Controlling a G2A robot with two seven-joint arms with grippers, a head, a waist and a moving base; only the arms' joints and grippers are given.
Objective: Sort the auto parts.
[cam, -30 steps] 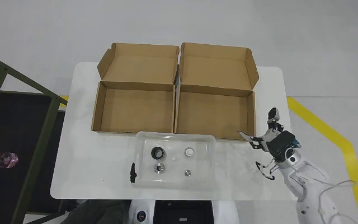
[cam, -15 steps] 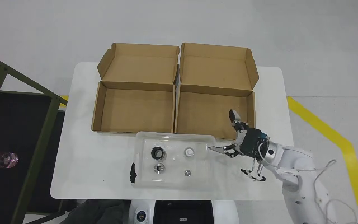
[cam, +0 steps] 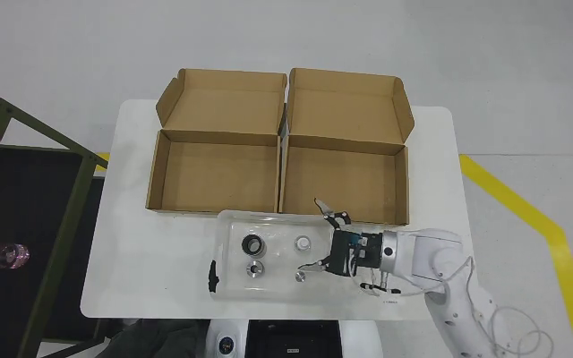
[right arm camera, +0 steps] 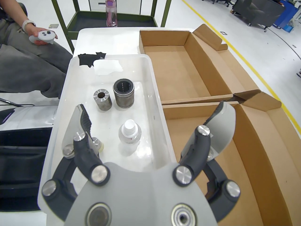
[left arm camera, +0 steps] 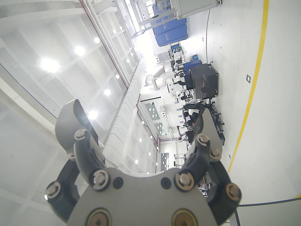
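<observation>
A white table is carrying everything. Two open cardboard boxes are sitting on it side by side and touching, the left box and the right box, both with lids folded back on the far side. A clear bin is lying just in front of them, its long rim running against their near walls. The right gripper is hovering over the bin's end nearest the right box, its jaws spread wide and gripping nothing. In the right wrist view, one finger is hanging above the bin floor and the other is hanging over the right box's near edge. The left gripper is pointing up into the room, jaws likewise spread and empty. Inside the bin, four parts are standing apart from one another. A dark bearing is standing beside a smaller metal bushing, and a white-capped bottle is standing closer to the right gripper. A small part is sitting partly hidden behind the finger. Black tape is sticking to the bin's far end.
</observation>
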